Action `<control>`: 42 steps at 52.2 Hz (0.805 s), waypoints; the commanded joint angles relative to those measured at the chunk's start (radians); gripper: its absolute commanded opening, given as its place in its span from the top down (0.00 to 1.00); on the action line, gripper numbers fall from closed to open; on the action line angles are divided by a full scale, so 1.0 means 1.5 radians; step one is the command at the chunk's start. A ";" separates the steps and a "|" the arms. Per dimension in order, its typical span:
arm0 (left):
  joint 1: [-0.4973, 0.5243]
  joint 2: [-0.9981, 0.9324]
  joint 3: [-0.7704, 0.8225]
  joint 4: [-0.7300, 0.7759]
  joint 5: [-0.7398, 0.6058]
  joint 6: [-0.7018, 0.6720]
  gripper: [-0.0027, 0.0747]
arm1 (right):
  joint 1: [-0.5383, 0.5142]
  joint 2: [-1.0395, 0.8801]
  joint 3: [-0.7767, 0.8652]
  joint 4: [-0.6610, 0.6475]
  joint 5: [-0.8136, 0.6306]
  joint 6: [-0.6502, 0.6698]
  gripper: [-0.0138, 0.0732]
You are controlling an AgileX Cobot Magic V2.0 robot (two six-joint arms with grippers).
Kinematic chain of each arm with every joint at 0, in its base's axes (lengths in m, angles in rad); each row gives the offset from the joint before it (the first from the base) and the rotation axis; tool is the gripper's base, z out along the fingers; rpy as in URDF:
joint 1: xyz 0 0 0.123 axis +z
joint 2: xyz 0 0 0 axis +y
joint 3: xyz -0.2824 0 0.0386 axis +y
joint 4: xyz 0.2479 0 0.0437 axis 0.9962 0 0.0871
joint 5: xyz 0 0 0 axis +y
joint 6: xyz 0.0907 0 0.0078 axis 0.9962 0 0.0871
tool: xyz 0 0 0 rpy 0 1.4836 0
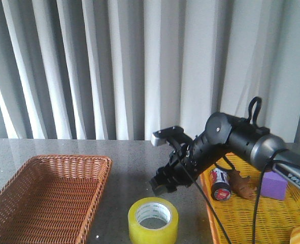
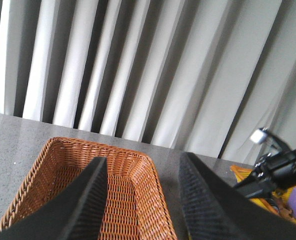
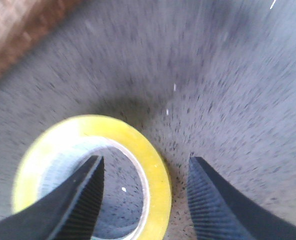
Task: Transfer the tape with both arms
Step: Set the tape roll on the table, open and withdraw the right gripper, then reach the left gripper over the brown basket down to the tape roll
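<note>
The yellow tape roll (image 1: pixel 153 220) lies flat on the grey table near the front, its white core facing up. My right gripper (image 1: pixel 162 184) hangs open just above and behind it. In the right wrist view the tape (image 3: pixel 155 165) lies below the open gripper (image 3: pixel 145 165): one finger is over the hole, the other outside the roll's wall. Nothing is gripped. My left gripper (image 2: pixel 142 165) is open and empty, held back and pointing level toward the brown wicker basket (image 2: pixel 137 170); the left arm is out of the front view.
The brown wicker basket (image 1: pixel 63 168) stands at the left front. A yellow tray (image 1: pixel 241 213) at the right holds a small red-black-white can (image 1: pixel 220 184), a brown toy (image 1: pixel 241 184) and a purple block (image 1: pixel 274 184). Grey curtains hang behind the table.
</note>
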 commanded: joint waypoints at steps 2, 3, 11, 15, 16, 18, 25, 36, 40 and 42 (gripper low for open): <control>-0.001 0.011 -0.022 -0.007 -0.035 -0.001 0.53 | -0.006 -0.133 -0.022 0.020 -0.041 -0.001 0.39; -0.001 0.011 -0.022 -0.007 -0.035 -0.001 0.53 | -0.006 -0.150 -0.022 0.018 -0.042 -0.002 0.40; -0.001 0.012 -0.022 -0.007 -0.031 -0.001 0.53 | -0.008 -0.273 -0.021 0.010 -0.027 0.001 0.45; -0.001 0.012 -0.022 -0.007 -0.031 0.007 0.53 | -0.008 -0.339 -0.012 0.005 -0.015 -0.003 0.50; -0.001 0.012 -0.022 -0.007 -0.031 0.009 0.53 | -0.008 -0.351 -0.004 0.002 -0.017 -0.003 0.51; -0.001 0.012 -0.022 -0.007 -0.031 0.012 0.53 | -0.008 -0.390 0.014 -0.005 -0.026 -0.003 0.54; -0.001 0.014 -0.022 -0.007 -0.031 0.012 0.57 | -0.008 -0.530 0.165 -0.026 -0.088 0.001 0.65; -0.001 0.048 -0.026 -0.007 -0.026 0.012 0.66 | -0.008 -0.825 0.525 -0.043 -0.305 0.004 0.77; -0.001 0.072 -0.038 -0.007 -0.024 0.017 0.69 | -0.008 -0.956 0.670 -0.050 -0.396 0.032 0.83; -0.001 0.085 -0.050 -0.008 -0.024 0.027 0.70 | -0.008 -1.012 0.727 -0.050 -0.426 0.043 0.86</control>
